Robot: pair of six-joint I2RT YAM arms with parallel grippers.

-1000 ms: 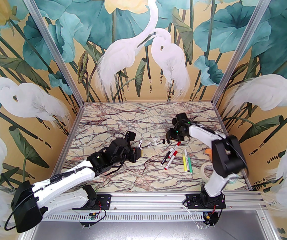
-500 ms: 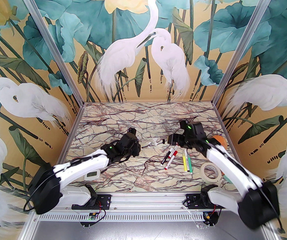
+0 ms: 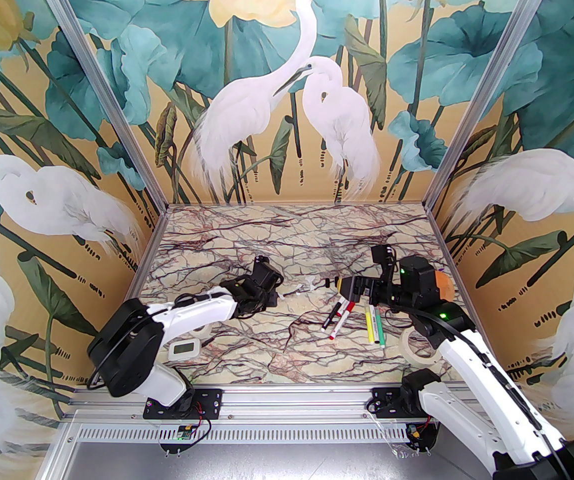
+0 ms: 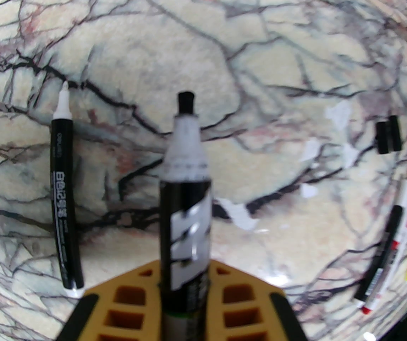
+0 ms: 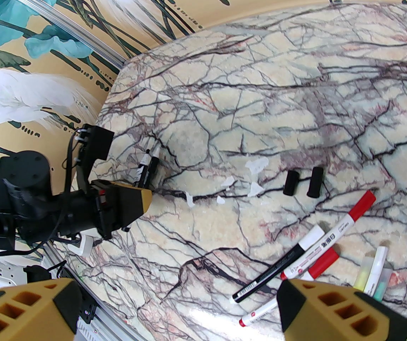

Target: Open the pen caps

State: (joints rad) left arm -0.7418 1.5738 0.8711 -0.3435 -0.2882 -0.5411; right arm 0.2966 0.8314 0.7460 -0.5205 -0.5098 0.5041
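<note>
Two loose black pen caps (image 5: 291, 182) (image 4: 388, 137) (image 3: 328, 283) lie side by side on the marble table (image 3: 287, 238). My right gripper (image 5: 176, 290) (image 3: 345, 288) hovers open just right of them, nothing between its fingers. My left gripper (image 4: 183, 272) (image 3: 272, 298) is shut on an uncapped black marker (image 4: 185, 197), tip pointing away, low over the table. A second uncapped black marker (image 4: 65, 208) lies beside it. Red-capped markers (image 5: 331, 240) (image 3: 345, 313), a black marker with a white cap (image 5: 278, 268) and yellow and green highlighters (image 5: 370, 272) (image 3: 373, 325) lie capped near the right gripper.
White paper scraps (image 5: 256, 165) (image 3: 309, 284) lie between the two grippers. A cream tape roll (image 3: 419, 345) sits at the front right under the right arm, an orange object (image 3: 444, 285) behind it. A small white device (image 3: 184, 350) rests at the front left.
My right gripper has opened and its elbow has swung out to the right. My left arm has lowered and turned, still holding the black marker.
</note>
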